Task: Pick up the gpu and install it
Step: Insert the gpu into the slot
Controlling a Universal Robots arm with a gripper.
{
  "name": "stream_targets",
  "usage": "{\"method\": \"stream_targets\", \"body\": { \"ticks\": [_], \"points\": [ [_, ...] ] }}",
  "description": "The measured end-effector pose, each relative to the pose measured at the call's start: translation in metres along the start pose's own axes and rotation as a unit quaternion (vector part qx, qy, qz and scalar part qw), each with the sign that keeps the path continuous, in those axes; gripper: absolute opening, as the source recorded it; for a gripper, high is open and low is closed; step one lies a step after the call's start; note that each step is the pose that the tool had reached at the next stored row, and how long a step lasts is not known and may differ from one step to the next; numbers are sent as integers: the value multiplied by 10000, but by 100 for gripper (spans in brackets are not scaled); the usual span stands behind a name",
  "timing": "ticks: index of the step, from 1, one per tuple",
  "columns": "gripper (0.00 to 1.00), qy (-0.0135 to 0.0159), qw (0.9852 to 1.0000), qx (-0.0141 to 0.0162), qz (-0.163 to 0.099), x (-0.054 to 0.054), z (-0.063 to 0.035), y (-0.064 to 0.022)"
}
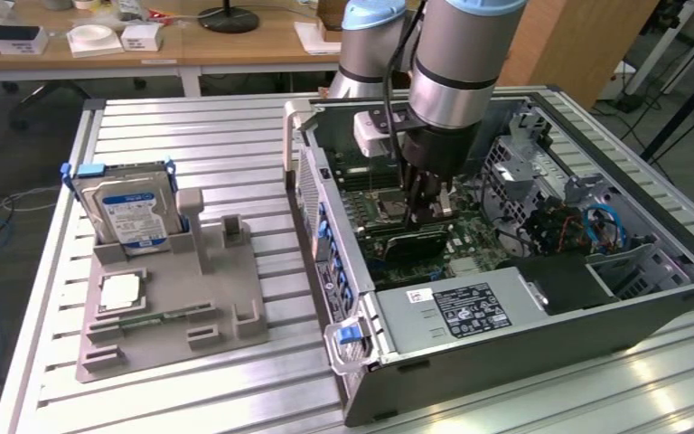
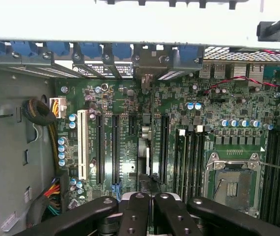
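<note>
Place: a robot lab
Signs: robot arm (image 1: 450, 63), open computer case (image 1: 540, 271) on metal bench (image 1: 191, 145), wooden desks (image 1: 142, 45) behind

Power supply label (image 1: 468, 306): black sticker with white print on the unit at the near end of the computer case (image 1: 636, 316); wording too small to read.
Hard drive label (image 1: 133, 210): blue and white sticker, well apart from the case; print unreadable.
Motherboard (image 2: 130, 128): white markings inside the case, not legible.

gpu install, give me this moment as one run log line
gripper: shut on gpu | place: inside open pc case, over motherboard | hard drive: upright in holder on table
</note>
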State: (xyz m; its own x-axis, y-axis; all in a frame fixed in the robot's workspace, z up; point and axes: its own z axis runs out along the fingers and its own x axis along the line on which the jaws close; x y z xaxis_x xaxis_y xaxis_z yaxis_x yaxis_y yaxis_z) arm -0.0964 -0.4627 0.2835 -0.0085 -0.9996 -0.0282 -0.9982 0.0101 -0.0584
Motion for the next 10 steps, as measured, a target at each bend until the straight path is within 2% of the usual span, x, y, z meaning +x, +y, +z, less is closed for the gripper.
{"method": "stream_targets", "body": {
  "ticks": [6,7,8,10],
  "points": [
    [11,1,10000,-6,3,0,20,-16],
    [11,1,10000,-31,5,0,22,-36],
    [11,3,10000,-86,5,0,23,-53],
    [11,7,9999,-164,9,-2,25,-84]
  ]
}}
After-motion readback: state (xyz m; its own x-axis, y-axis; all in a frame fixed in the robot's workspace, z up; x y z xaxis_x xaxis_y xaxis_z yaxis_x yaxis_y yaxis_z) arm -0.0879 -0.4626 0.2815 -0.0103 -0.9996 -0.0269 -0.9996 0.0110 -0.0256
